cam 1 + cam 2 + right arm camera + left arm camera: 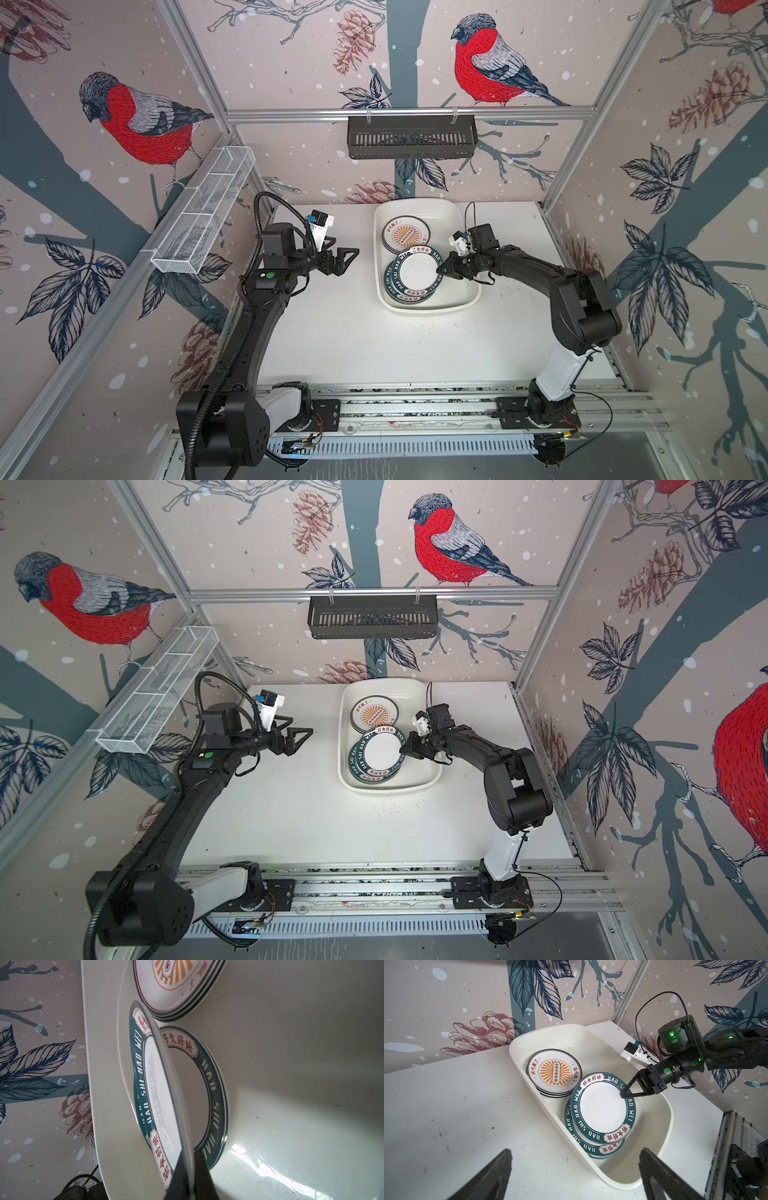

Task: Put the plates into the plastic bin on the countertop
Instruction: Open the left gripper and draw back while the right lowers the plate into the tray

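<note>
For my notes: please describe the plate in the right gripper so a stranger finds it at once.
The white plastic bin on the countertop holds stacked plates. Over the dark lettered-rim stack, the held plate alone is tilted, its rim in the right gripper.

The lettered plate [602,1109] in the right tool [624,1095] covers most of the lettered stack [609,1149] under it, so the count there is anyone's guess. Same deal with the sunburst stack [554,1072]: only rims peek out under its top one, and the right wrist view crops it. The left tool [575,1151] shows just two fingertips [497,1172], the rest cut off by its wrist view's edge.
</note>
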`<state>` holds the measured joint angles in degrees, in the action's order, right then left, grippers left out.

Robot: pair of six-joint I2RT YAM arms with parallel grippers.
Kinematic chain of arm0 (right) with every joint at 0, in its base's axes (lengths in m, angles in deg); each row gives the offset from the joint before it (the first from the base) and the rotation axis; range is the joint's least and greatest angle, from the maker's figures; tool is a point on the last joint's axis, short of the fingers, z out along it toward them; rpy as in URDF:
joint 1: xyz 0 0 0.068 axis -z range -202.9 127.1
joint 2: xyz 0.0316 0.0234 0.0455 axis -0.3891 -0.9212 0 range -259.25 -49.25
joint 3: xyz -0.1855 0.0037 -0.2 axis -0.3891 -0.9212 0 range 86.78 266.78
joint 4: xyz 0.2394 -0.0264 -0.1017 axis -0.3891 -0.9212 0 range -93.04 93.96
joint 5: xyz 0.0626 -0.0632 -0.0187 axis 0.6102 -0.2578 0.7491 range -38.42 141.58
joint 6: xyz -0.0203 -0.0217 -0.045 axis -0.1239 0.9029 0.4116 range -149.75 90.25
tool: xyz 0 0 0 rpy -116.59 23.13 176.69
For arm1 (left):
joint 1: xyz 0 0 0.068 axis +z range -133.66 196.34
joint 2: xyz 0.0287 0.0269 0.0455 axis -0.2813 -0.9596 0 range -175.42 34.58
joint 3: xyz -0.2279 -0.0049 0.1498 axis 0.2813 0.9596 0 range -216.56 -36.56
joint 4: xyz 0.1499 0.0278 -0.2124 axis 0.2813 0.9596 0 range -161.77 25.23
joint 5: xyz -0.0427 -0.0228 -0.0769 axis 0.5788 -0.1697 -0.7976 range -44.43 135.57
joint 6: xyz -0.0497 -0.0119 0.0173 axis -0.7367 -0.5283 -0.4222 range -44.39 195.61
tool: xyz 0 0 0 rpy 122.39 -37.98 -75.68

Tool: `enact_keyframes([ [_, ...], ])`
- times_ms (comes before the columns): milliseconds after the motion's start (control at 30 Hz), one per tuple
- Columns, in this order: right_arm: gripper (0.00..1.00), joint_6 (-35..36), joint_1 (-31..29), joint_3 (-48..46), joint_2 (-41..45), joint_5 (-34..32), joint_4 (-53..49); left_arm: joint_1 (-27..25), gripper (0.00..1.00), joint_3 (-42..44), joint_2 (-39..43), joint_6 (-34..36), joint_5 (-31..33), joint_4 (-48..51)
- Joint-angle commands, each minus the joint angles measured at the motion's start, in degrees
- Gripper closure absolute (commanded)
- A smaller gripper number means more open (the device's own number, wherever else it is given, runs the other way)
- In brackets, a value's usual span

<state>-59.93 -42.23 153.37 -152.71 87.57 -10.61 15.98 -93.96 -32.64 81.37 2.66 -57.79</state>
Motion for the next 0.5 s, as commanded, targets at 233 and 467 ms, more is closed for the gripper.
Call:
enact_keyframes([
  [233, 0.87, 2.0, -1.0, 1.7, -1.2, -1.6, -2.6, -0.1, 0.05, -0.1, 0.3, 0.1, -1.6, -1.2],
  [467, 0.82, 2.8, -1.2, 2.2, -1.9, -2.9, -4.2, -0.1, 0.06, -0.1, 0.4, 0.8, -2.9, -0.7],
])
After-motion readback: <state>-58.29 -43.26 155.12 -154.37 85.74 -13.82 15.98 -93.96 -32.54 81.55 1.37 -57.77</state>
